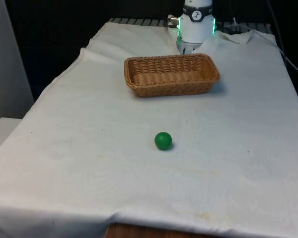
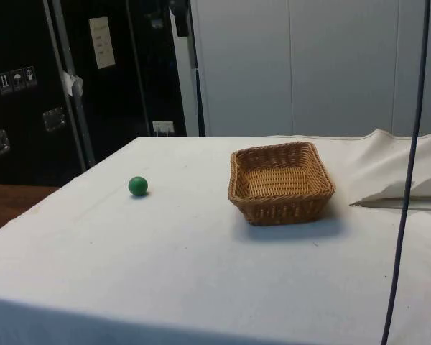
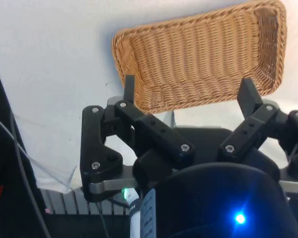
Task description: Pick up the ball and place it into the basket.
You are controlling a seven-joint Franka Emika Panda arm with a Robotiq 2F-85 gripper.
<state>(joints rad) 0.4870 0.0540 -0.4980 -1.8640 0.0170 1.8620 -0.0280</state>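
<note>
A white-clothed counter (image 1: 238,163) carries a wicker basket (image 1: 171,74). The tool (image 3: 188,91) hangs above the basket with its fingers spread apart, holding nothing. The green ball (image 1: 163,141) lies well apart from the basket, on the cloth.

Around me: a white cloth (image 2: 201,273) covers the table; dark cabinets (image 2: 72,79) and a pale wall (image 2: 302,65) stand behind, and a black cable (image 2: 406,194) hangs down.
</note>
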